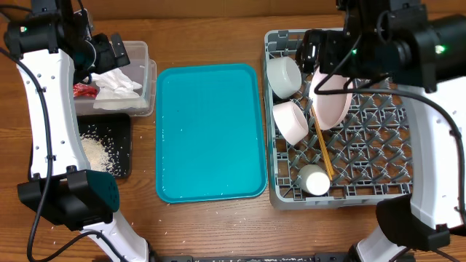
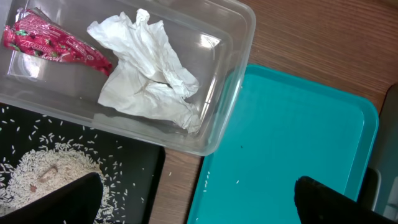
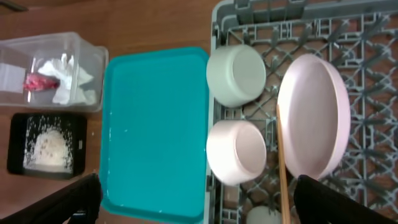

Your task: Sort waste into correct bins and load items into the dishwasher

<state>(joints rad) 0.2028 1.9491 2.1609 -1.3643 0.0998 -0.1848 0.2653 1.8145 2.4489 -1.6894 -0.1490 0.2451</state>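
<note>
On the desk [image 1: 211, 233] a teal tray [image 1: 210, 131] lies in the middle. At its left, a clear tub [image 1: 151, 73] holds white napkin pieces [image 1: 116, 86] and a red wrapper [image 1: 85, 91]. Just below it, a black tray [image 1: 125, 169] holds rice [image 1: 95, 151]. At the right, the grey rack [image 1: 378, 156] carries an upper white bowl [image 1: 282, 75], a lower white bowl [image 1: 291, 120], a pink plate [image 1: 331, 102], chopsticks [image 1: 322, 153] and a white cup [image 1: 314, 180].

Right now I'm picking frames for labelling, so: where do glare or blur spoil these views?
Left wrist: white glare on the rim of the clear tub, napkin sharp, fingers dark and blurred. Right wrist: pink plate and dish rack sharp, fingers likewise blurred. Overhead: even light, faint sheen on the teal tray.
</note>
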